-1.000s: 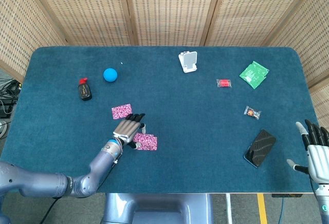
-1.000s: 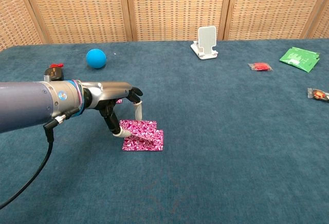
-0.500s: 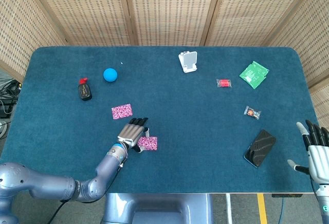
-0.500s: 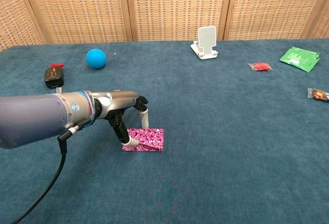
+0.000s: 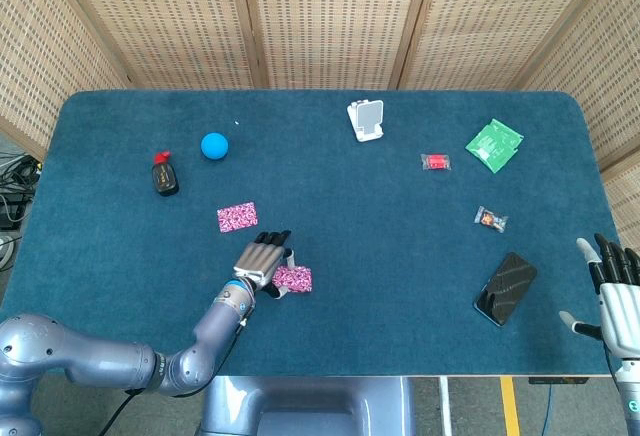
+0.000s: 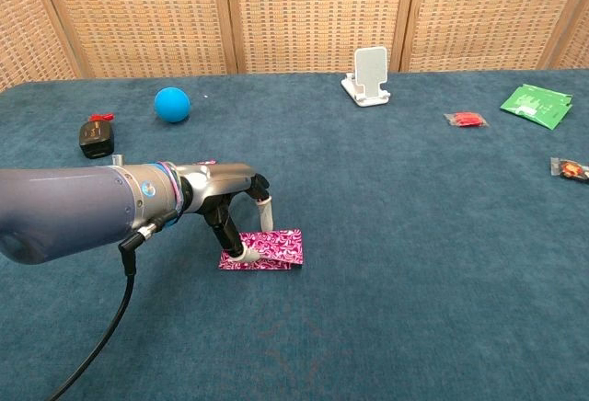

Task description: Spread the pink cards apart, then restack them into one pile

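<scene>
Chest view: left hand (image 6: 225, 203) sits low over the bench (image 6: 386, 309), fingers (image 6: 265, 206) curled down, tips pressing on the left edge of a small pile of pink cards (image 6: 271, 249). Can't tell whether it's pinching a card or just pushing on it. Cards in the pile overlap, slightly offset.

Head view: same pile (image 5: 294, 278) is near the front-left of the bench, just right of the left hand (image 5: 262, 259). One more pink card (image 5: 237, 217) lies flat by itself, apart from the pile, further back and left. Right hand (image 5: 615, 291) hangs off the front-right corner, fingers spread, holding nothing. Black phone (image 5: 505, 287) lies near it. Blue ball (image 5: 214, 145) sits back-left.
</scene>
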You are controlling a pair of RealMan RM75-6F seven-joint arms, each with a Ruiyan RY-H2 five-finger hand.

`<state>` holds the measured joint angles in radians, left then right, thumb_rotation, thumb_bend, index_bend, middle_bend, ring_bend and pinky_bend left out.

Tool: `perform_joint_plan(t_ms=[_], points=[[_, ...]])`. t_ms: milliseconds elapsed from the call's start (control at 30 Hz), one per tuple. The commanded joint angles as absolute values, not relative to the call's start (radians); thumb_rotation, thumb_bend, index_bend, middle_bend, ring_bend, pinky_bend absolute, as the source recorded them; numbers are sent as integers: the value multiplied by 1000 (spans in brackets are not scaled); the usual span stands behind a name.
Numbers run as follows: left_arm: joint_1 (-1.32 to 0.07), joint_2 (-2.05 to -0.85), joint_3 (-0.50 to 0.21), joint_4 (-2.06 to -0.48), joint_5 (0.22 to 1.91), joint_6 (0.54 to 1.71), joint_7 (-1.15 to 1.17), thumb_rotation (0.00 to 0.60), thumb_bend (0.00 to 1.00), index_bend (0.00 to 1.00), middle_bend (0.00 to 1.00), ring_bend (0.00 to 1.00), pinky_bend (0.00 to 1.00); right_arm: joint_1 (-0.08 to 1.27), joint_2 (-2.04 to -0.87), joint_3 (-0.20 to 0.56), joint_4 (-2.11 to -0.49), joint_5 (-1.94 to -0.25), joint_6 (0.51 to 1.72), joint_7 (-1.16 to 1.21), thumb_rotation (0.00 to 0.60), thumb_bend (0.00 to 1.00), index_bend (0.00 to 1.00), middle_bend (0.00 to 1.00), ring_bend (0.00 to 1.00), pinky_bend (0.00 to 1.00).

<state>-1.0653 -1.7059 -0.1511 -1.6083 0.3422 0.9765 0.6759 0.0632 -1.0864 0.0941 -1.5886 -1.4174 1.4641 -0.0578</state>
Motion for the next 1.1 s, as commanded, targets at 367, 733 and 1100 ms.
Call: perform_joint_plan(t_ms=[367, 733, 1100], points=[[-1071, -1698, -152, -1616, 314, 982, 689, 600, 302, 292, 0, 0, 0, 63, -1086, 94, -1590, -1419, 1465, -59, 600, 0, 0, 0, 0, 0], [-1062, -1638, -153, -1665, 311, 982, 680, 600, 301, 320, 0, 0, 0, 62, -1085, 92, -1593, -1423, 1466, -60, 600, 0, 0, 0, 0, 0], [-1029, -1591, -166, -1578, 409, 1072, 650, 600, 291, 244, 0, 0, 0, 60, -1083, 89, -1599, -1431, 1472, -61, 600, 0, 0, 0, 0, 0]])
